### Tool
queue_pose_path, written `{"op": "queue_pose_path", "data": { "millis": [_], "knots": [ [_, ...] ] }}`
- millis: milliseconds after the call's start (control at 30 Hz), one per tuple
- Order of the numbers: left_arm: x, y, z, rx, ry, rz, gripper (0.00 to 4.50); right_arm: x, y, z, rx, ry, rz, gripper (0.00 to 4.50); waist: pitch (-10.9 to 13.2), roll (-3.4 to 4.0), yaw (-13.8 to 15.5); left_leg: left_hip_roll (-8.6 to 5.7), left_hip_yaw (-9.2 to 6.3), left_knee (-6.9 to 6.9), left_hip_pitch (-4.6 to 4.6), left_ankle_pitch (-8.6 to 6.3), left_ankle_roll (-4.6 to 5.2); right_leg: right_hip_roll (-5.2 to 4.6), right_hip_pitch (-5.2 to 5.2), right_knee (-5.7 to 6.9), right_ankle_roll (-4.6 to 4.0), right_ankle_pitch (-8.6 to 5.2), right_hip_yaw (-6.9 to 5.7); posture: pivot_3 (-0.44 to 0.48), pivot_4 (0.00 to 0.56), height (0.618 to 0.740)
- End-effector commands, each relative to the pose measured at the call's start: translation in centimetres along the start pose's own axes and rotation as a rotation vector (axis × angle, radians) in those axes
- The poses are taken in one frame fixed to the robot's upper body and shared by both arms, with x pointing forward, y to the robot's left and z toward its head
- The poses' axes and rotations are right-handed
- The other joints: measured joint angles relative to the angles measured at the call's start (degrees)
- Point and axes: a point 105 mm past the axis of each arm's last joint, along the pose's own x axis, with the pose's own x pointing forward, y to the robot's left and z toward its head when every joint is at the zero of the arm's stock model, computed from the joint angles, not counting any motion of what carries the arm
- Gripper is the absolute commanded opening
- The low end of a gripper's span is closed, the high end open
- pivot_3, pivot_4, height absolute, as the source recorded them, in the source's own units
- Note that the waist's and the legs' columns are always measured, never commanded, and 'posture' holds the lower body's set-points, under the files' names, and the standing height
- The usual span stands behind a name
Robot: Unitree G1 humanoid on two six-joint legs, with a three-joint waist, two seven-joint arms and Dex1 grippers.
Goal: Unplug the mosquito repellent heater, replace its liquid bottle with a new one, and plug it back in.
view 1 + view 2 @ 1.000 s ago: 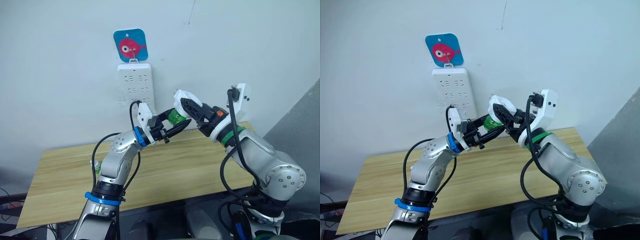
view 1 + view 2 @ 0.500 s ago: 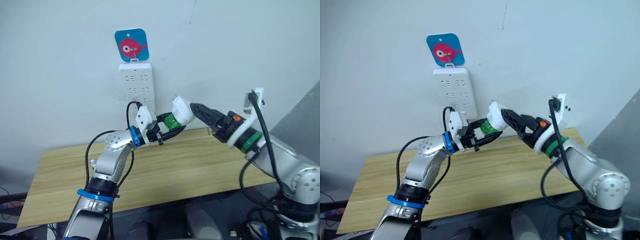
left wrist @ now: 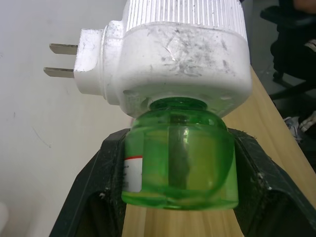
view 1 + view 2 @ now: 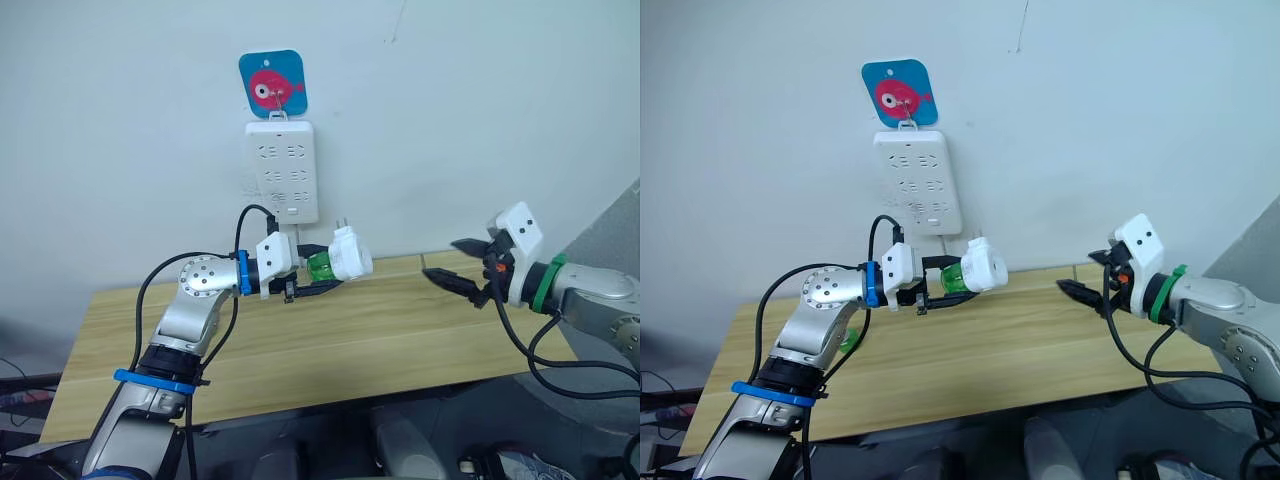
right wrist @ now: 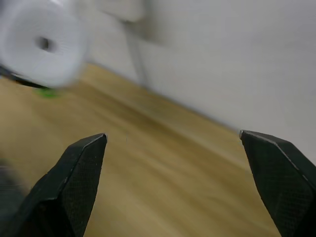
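1. So the right tool (image 4: 447, 260) has let go of the mosquito repellent heater (image 4: 349, 254) and pulled well off to 3 o'clock since half a second ago, when it was gripping the white body. The left tool (image 4: 318, 272) has kept its grip the whole time.
2. Nearest in the head view: the wooden surface (image 4: 330, 350), with both arms reaching over it from 7 and 4 o'clock.
3. The right tool sits released, its black fingers (image 5: 79, 173) spread wide with nothing between them, hovering above the surface's right end and pointing toward 9 o'clock.
4. The left tool is clenched on the green liquid bottle (image 3: 178, 158), one finger on either side of it. The bottle is still screwed into the underside of the heater.
5. The heater hangs in the air above the back edge of the surface, roughly mid-frame, touching nothing else. Its two metal prongs (image 3: 60, 60) stick out toward the wall.
6. Farther back, on the wall at about 11 o'clock from the heater, hangs the white power strip (image 4: 283, 180). The heater is unplugged, below and just right of it.
7. Right above the strip is a blue tag with a pink fish (image 4: 271, 83).
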Motion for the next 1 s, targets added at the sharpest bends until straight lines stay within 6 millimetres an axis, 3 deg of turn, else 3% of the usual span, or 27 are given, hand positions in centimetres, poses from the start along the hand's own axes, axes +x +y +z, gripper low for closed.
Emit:
{"op": "queue_pose_path", "data": {
  "millis": [33,300,433,967,1000],
  "knots": [
    [-0.2,-0.5,1.1,0.084,-0.02,-0.045,2.3,-0.3,2.7,1.0,0.124,-0.002,0.206,4.5,0.48,-0.1,0.65,0.0,0.0,0.0,-0.01,0.0,0.0,-0.01,0.0,0.0,-0.01,0.0,-0.01,-0.165,0.191,0.74],
    [-0.3,-1.2,1.7,0.171,-0.028,-0.123,2.3,2.3,3.8,2.3,0.262,-0.022,0.27,4.5,1.41,-0.22,2.04,0.0,-0.04,0.04,-0.06,0.0,0.0,-0.23,-0.02,-0.02,-0.03,0.02,-0.04,-0.152,0.208,0.74],
    [0.0,-1.3,2.4,0.198,-0.041,-0.143,2.3,3.7,4.7,2.0,0.305,0.0,0.283,4.5,1.77,-0.23,2.46,0.02,-0.1,0.03,-0.13,0.0,0.0,-0.29,-0.1,0.0,-0.03,0.02,-0.11,-0.149,0.21,0.74],
    [1.1,-1.6,4.5,0.236,-0.083,-0.186,2.3,5.5,7.0,2.3,0.483,-0.021,0.348,4.5,2.22,-0.16,2.85,0.05,-0.2,0.01,-0.19,-0.01,0.01,-0.31,-0.1,-0.02,-0.04,0.02,-0.27,-0.158,0.206,0.74],
    [1.1,-1.6,4.6,0.239,-0.085,-0.186,2.3,5.5,7.1,2.3,0.486,-0.02,0.348,4.33,2.22,-0.16,2.84,0.05,-0.2,0.01,-0.2,-0.01,0.01,-0.31,-0.1,-0.03,-0.04,0.02,-0.27,-0.158,0.206,0.74]
  ]
}}
